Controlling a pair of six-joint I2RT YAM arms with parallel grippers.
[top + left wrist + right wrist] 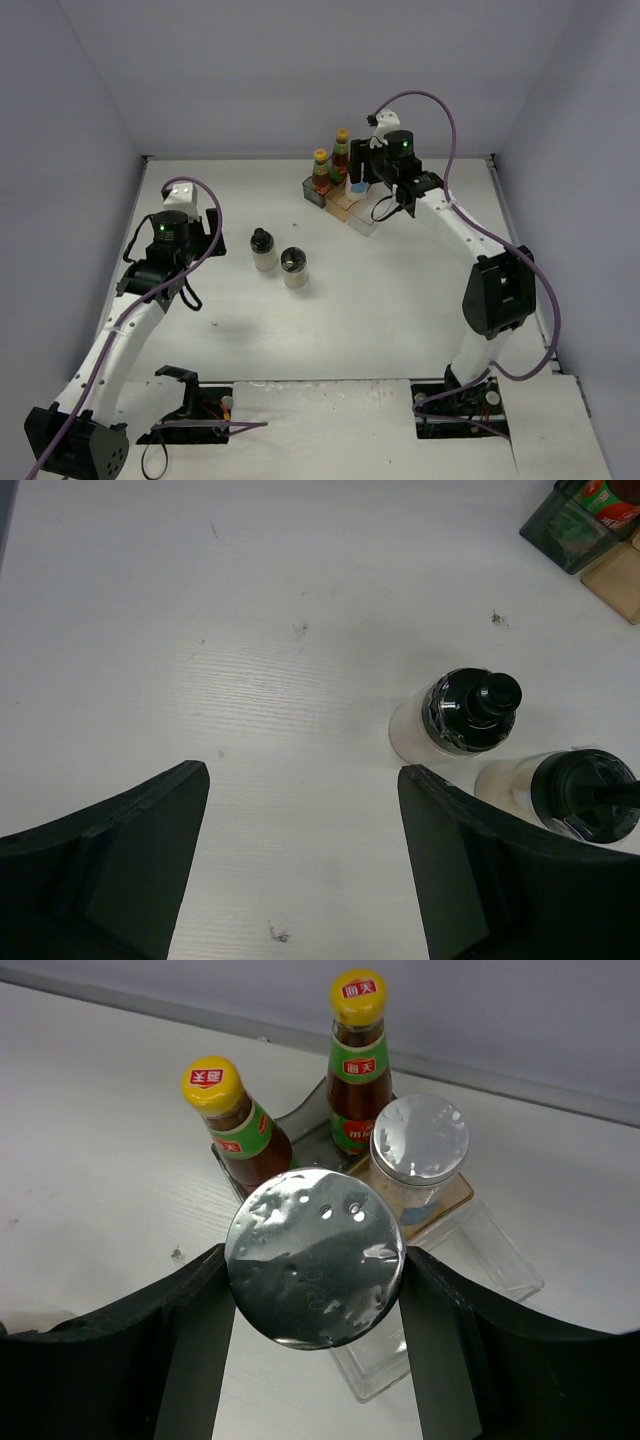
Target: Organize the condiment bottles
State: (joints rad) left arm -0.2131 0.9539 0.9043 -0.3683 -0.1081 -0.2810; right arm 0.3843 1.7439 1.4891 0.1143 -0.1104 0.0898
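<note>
Gripping pale shaker (315,1255), shiny perforated silver lid, in right hand (315,1300).

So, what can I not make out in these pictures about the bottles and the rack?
Right wrist view: the lid of the held shaker hides its body between the fingers of the right gripper, so whether its base touches the rack is unknown.
Left wrist view: one black-topped jar is partly behind a finger of the left gripper and is cut off by the right edge.
Top view: labels on the sauce bottles are too small to read.
</note>
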